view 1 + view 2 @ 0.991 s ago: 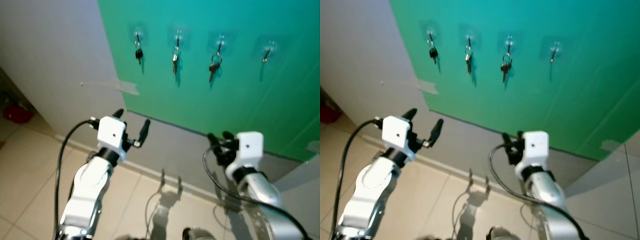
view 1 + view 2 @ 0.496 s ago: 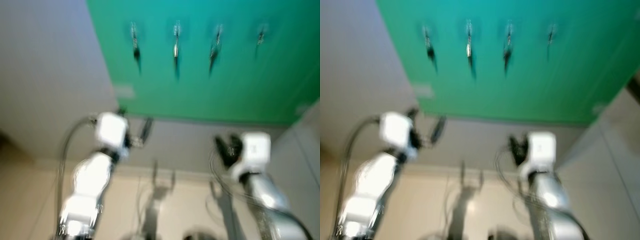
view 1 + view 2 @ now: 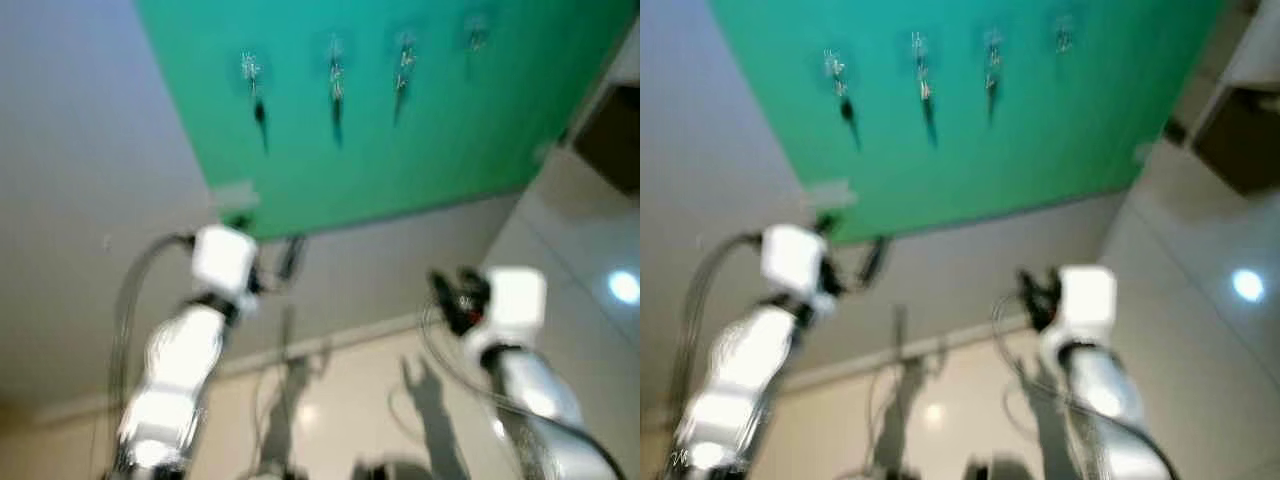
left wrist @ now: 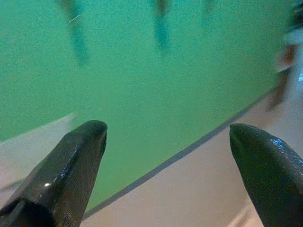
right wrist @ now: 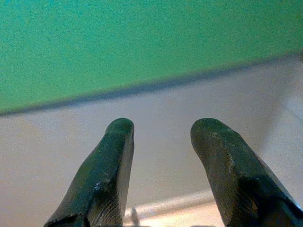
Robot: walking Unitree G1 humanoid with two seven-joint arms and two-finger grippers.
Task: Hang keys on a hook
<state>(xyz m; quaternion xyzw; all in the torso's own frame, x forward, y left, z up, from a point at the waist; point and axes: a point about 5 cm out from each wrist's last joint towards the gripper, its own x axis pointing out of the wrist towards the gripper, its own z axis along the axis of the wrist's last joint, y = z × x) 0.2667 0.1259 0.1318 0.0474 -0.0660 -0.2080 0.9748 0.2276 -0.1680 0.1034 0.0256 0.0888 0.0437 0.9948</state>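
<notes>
Green wall panel (image 3: 420, 130) carries blurred keys (image 3: 258, 100); left gripper (image 4: 165, 156) fingers spread wide, right gripper (image 5: 161, 156) fingers parted, both holding nothing.

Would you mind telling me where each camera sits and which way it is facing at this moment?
Left eye view: on the head, looking forward and down at the green panel with its row of keys; both arms show, left gripper and right gripper.
Right eye view: the other eye of that stereo camera, the same blurred scene.
Left wrist view: along its wide-apart fingers at the panel.
Right wrist view: along its parted fingers at the panel's lower edge and grey wall.
All share the panel.
</notes>
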